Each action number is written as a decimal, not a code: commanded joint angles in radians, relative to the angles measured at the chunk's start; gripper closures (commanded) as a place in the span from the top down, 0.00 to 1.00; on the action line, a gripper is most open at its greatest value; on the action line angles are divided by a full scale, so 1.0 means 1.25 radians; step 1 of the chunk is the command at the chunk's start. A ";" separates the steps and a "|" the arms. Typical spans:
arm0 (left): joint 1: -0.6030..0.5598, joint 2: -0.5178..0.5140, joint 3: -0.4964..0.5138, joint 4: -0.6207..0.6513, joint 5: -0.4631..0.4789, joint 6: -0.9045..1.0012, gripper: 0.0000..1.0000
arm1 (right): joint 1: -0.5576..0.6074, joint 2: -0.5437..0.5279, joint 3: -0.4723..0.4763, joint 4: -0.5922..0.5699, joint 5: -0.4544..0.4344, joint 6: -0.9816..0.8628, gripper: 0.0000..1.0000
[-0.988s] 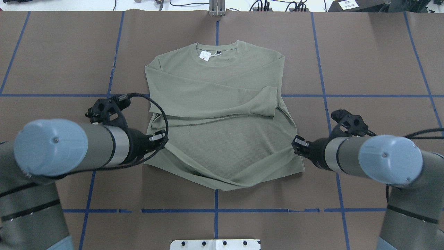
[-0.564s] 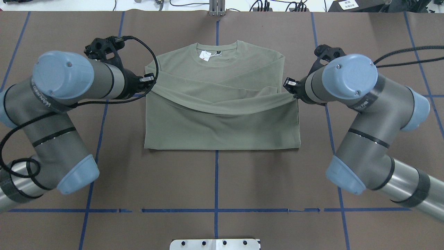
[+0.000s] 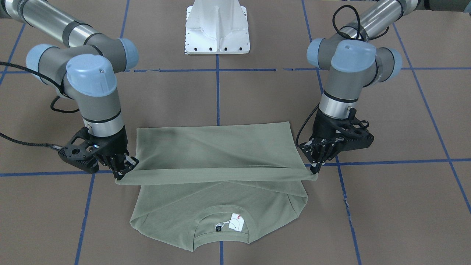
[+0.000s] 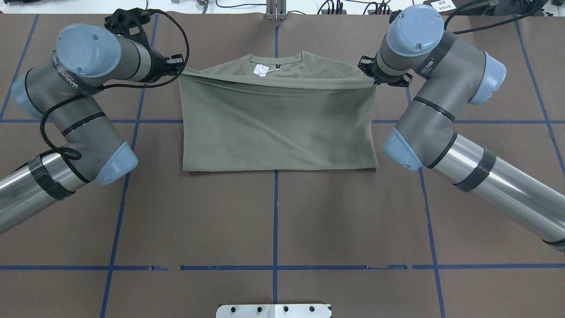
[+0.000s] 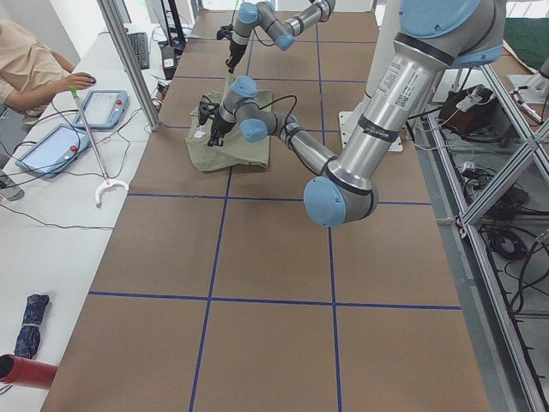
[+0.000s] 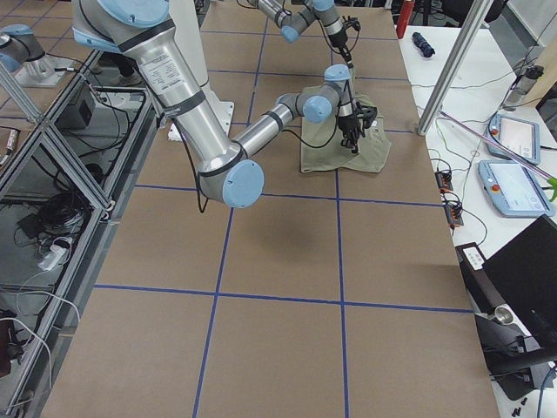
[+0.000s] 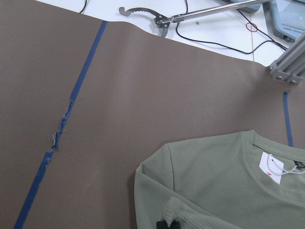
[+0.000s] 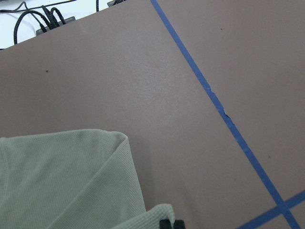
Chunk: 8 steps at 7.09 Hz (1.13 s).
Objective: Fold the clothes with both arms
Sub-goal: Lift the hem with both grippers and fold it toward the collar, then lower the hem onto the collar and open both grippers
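Note:
The sage-green shirt (image 4: 278, 128) lies folded in half, with its near fold edge straight and its hem carried up over the chest. The collar and white hang tag (image 4: 261, 70) still show beyond the raised hem. My left gripper (image 4: 176, 70) is shut on the hem's left corner, near the shirt's left shoulder. My right gripper (image 4: 370, 75) is shut on the hem's right corner by the other shoulder. In the front-facing view the hem hangs taut, a little above the cloth, between the left gripper (image 3: 314, 171) and the right gripper (image 3: 123, 173). Both wrist views show the hem (image 7: 190, 214) (image 8: 152, 214) pinched at the fingertips.
Brown table cover with blue tape lines (image 4: 275, 221). The white pedestal base (image 3: 217, 27) stands at the robot's side. Beyond the far edge are cables, a reacher tool (image 7: 190, 16) and tablets (image 5: 107, 107); a person (image 5: 30, 60) sits there.
Both grippers have carried the shirt's hem from the near edge away from the robot, up to the shoulders, folding the lower half over the crossed sleeves.

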 commanded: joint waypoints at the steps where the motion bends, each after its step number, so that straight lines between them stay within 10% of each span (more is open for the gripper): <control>1: 0.000 -0.059 0.180 -0.126 0.005 0.002 0.00 | 0.001 0.047 -0.160 0.112 0.001 -0.004 0.00; 5: 0.002 -0.065 0.227 -0.192 0.003 0.004 0.03 | 0.000 0.076 -0.244 0.172 -0.005 -0.007 0.00; 8: 0.005 -0.054 0.239 -0.247 0.003 0.004 0.14 | 0.000 0.088 -0.244 0.172 -0.005 -0.004 0.21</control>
